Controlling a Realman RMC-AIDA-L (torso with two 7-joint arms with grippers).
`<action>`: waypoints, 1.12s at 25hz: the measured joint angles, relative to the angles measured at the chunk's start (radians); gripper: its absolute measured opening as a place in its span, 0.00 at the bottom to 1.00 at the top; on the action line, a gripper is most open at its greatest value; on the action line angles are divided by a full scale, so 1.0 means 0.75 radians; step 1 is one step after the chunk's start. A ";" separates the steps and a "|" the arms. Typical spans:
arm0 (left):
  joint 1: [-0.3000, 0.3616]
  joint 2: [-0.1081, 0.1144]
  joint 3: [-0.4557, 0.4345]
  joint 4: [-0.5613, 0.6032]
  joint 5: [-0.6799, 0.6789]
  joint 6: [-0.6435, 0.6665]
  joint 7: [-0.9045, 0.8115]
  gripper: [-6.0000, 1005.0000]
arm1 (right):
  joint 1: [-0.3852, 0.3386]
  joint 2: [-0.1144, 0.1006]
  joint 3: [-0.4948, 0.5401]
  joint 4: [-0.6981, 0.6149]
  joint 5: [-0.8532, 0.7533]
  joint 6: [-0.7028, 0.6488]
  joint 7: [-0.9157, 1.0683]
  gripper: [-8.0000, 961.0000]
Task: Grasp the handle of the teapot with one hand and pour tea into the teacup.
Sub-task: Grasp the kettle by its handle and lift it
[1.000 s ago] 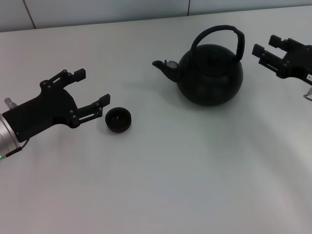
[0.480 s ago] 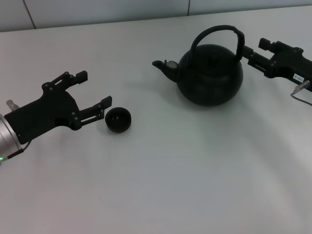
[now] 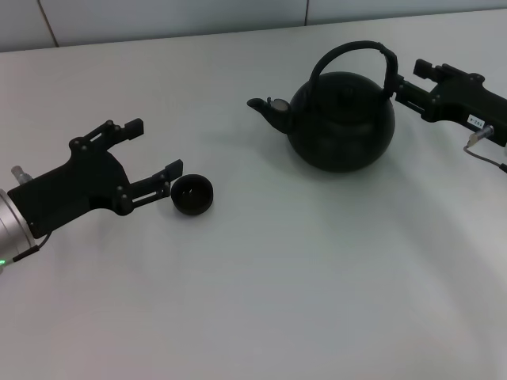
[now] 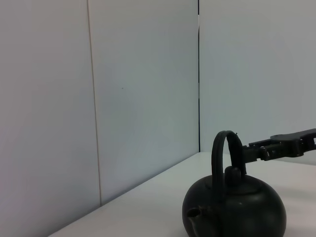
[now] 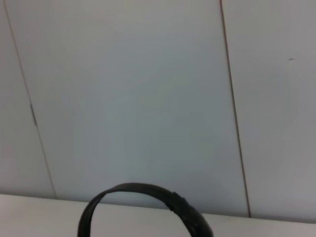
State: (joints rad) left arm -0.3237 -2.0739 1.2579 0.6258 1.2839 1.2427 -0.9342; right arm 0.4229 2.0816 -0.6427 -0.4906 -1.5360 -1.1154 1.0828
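Note:
The black teapot [image 3: 341,120] stands at the back right of the table, spout pointing left. Its arched handle [image 3: 352,47] has a thicker wrapped section [image 3: 388,71] on the right. My right gripper [image 3: 410,79] is open, its fingertips right beside that wrapped section. The tiny black teacup [image 3: 192,195] sits to the front left. My left gripper [image 3: 155,147] is open, one finger [image 3: 169,170] almost touching the cup's left side. The left wrist view shows the teapot [image 4: 234,210], its handle [image 4: 223,150] and the right gripper [image 4: 284,147] behind it. The right wrist view shows only the handle's arch [image 5: 148,195].
The white table [image 3: 301,277] ends at a pale panelled wall [image 3: 158,20] behind. A thin cable [image 3: 487,150] hangs from the right arm near the right edge.
My right gripper has moved left, from well clear of the teapot to right beside the handle's wrapped section. My left gripper has edged slightly toward the teacup.

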 joint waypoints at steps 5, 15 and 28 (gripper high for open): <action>0.000 0.000 0.001 -0.001 0.000 0.000 0.000 0.86 | 0.026 0.000 0.000 0.014 0.001 0.022 0.000 0.56; -0.002 0.000 0.002 -0.002 0.000 -0.009 0.010 0.86 | 0.087 -0.002 0.000 0.039 -0.004 0.079 0.000 0.55; -0.026 0.002 0.002 -0.004 0.000 -0.021 0.014 0.86 | 0.095 -0.002 -0.004 0.062 -0.004 0.111 0.000 0.52</action>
State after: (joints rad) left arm -0.3434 -2.0724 1.2593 0.6227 1.2840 1.2268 -0.9236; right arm 0.4938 2.0800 -0.6458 -0.4444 -1.5393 -1.0324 1.0829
